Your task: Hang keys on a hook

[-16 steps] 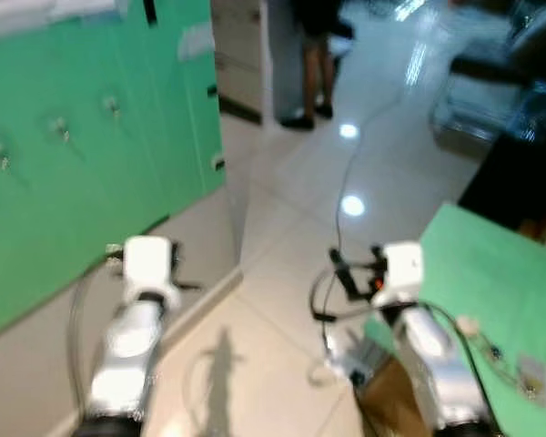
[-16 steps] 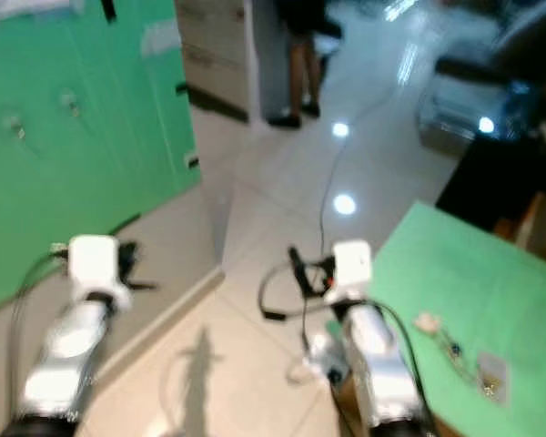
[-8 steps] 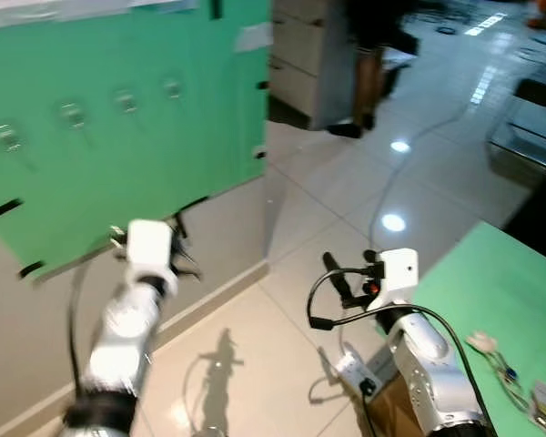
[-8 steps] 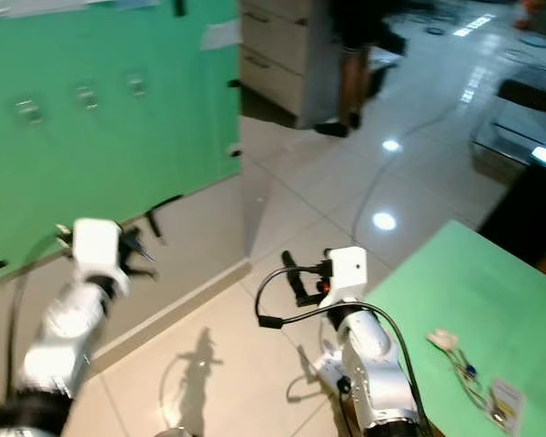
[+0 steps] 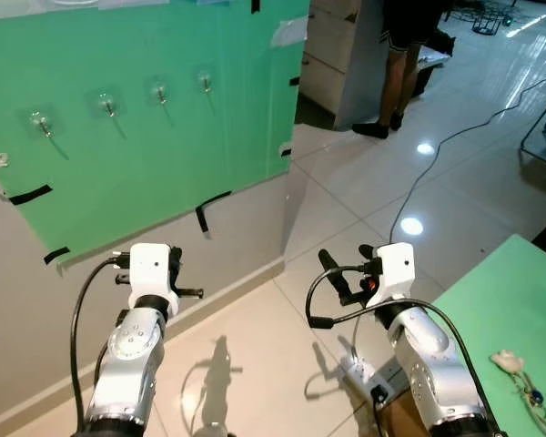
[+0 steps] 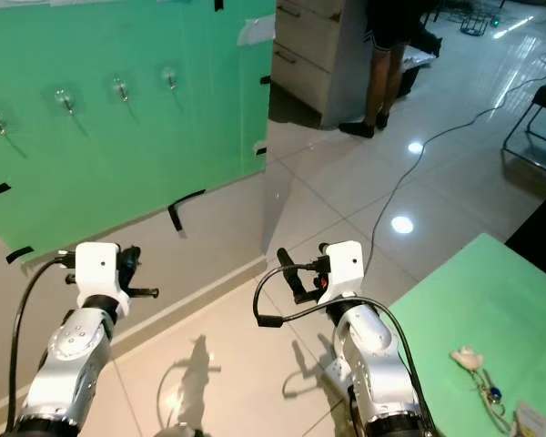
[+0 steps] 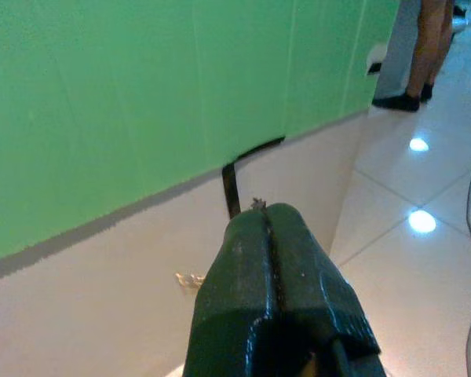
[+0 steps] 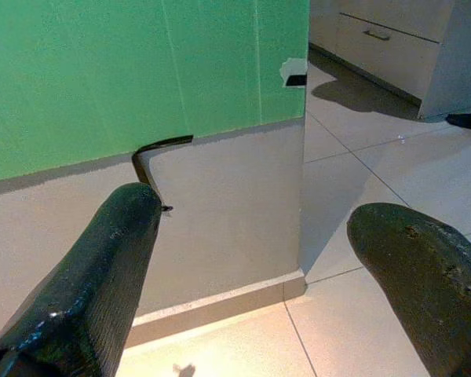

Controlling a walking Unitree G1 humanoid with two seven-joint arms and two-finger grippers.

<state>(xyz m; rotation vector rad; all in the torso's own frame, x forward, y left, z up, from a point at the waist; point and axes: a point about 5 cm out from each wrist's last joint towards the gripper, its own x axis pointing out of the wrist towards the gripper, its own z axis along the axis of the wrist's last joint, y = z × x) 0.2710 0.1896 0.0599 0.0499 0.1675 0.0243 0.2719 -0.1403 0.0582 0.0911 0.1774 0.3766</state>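
Left gripper (image 7: 271, 236) was pressed shut, holding nothing, and aimed at the green wall to reach the hooks (image 5: 106, 104) above; right gripper (image 8: 259, 259) was held wide open, empty

Wall: a green sheet (image 5: 164, 137) is taped to a pale wall with black tape strips along its lower edge.
Hooks: four clear hooks (image 5: 106, 103) sit in a row on the green sheet, each apart from the next, all bare.
Left gripper (image 5: 187, 280): raised before the wall below the sheet, on a silver arm with a white wrist block; its jaws are shut.
Right gripper (image 5: 346, 271): held over the tiled floor (image 5: 364, 191), its black fingers standing apart.
Table (image 5: 505, 300): green-topped, at the robot's right.
Keys (image 5: 519, 378): lying on the table near its edge, well apart from both grippers.
Person (image 5: 402, 64): legs standing beside a cabinet, far back.
Cable (image 5: 437, 164): trails across the floor.
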